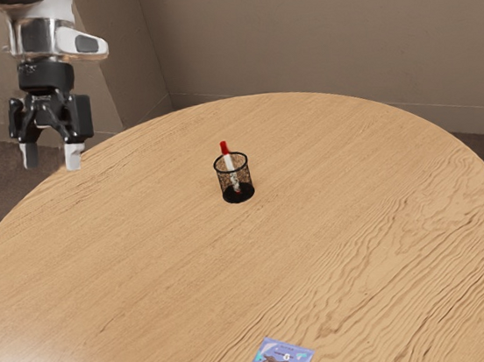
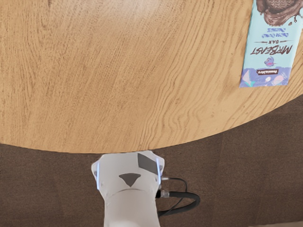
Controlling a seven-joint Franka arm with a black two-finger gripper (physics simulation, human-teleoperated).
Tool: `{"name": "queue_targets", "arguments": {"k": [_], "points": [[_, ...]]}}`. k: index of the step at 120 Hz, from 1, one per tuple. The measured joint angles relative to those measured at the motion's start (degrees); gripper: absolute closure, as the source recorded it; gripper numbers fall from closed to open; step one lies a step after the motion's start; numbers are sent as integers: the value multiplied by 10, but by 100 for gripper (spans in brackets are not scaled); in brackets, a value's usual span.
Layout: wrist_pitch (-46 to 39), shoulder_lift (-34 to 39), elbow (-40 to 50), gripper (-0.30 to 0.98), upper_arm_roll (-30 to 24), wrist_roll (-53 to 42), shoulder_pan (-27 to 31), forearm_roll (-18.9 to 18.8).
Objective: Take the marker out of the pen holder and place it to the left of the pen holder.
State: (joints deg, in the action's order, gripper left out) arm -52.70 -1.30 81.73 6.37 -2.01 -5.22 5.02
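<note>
In the exterior view, the gripper [image 1: 52, 158] is up at the upper left. Its two fingers are wide apart and it has nothing. Near the middle, the pen [image 1: 230, 167] stands in the black cup [image 1: 247, 179], tipped a bit, red end up. The candy bar [image 1: 285, 353] lies flat on the table [image 1: 145, 255] at the bottom.

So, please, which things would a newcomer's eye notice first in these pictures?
Probably the red-tipped marker, leaning in the black mesh pen holder on the round wooden table. Then comes the colourful MrBeast bar near the table's edge, and the open gripper at the exterior view's upper left.
</note>
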Motion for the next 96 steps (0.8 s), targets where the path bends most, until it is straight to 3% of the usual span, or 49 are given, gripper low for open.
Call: {"name": "queue_targets", "arguments": {"k": [14,29,49,75,96], "points": [[-142,-29,4,0,-7,-7,18,-8],[-266,-225,-146,0,-7,-14,23,-9],[-431,-372,-210,0,-3,-31,36,13],[-662,-449,-231,0,-7,-60,46,45],[-786,-510,-270,0,-11,-86,54,93]]}}
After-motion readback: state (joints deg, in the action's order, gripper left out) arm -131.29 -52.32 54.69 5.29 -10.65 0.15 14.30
